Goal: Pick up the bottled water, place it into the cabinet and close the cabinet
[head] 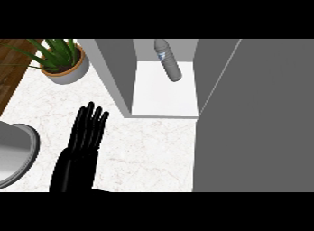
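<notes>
One bottled water (168, 61) inside open cabinet (163, 97) — upright, cap up, left hand (83, 135) fingers straight.

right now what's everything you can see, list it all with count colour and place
water bottle: 1, grey with a blue label, inside the cabinet, on its shelf
cabinet: 1, grey with a white shelf, top centre, open
cabinet door: 1, grey, right side
potted plant: 1, green leaves in a grey pot, top left
counter: 1, white marble, centre
sink: 1, grey, left edge
left hand: 1, black, lower left, fingers straight, held over the counter
</notes>
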